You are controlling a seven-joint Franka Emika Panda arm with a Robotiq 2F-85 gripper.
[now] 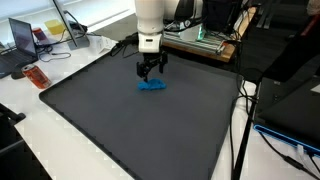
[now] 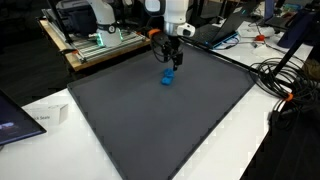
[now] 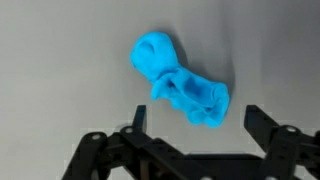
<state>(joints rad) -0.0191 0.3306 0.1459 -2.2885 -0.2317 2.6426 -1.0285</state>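
Blue toy (image 1: 152, 86) lies on the dark mat (image 1: 120, 130) in an exterior view, with the gripper (image 1: 151, 72) just above it. In an exterior view the toy (image 2: 168, 78) sits near the mat's far edge. In the wrist view the jaws are wide and empty over the toy. I judge this the approach stage; a grasp calls for lowering straight down.

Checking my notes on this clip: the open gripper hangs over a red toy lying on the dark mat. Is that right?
Not quite: the toy is blue, not red, as the wrist view shows plainly. The rest stands: the open gripper hangs over it, and it lies on the dark mat.
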